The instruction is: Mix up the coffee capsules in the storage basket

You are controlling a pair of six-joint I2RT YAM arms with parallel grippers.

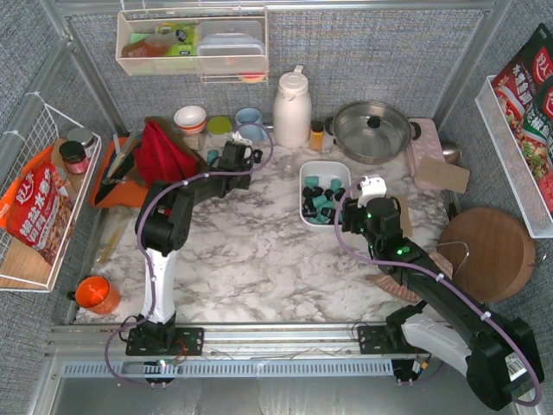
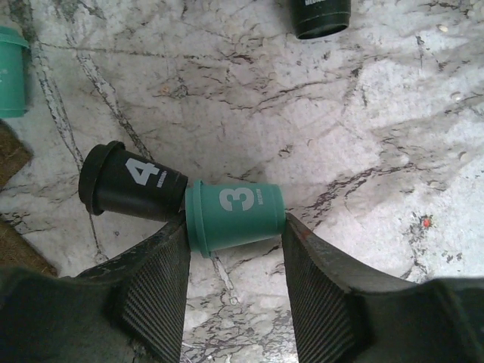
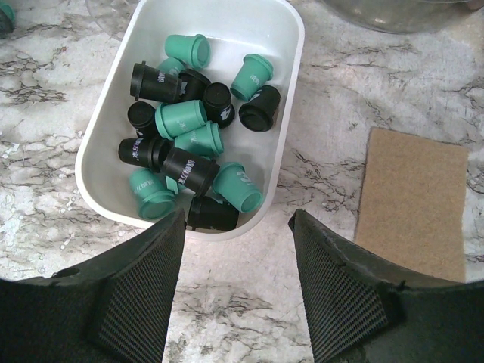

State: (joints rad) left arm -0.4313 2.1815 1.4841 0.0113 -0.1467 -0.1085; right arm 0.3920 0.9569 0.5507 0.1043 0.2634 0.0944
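Teal tapered capsule (image 2: 236, 215) lies on marble surface (image 2: 363, 113), touching a black capsule (image 2: 128, 184); my left gripper (image 2: 236, 227) straddles it, can't tell if clamped. Right gripper (image 3: 238, 219) released, hangs over white plastic basket (image 3: 242, 26) of capsules (image 3: 181, 119).

Bright, even light from above leaves only soft, short shadows on the marble table (image 1: 259, 251). The top view bows at its edges. Up close, the teal capsule (image 2: 234, 215) is sharp, the dark fingers (image 2: 151, 302) soften toward the bottom edge, and the white storage basket (image 3: 293, 68) verges on glare.

Kitchen mock-up: pot (image 1: 371, 131), bowls (image 1: 190, 117)
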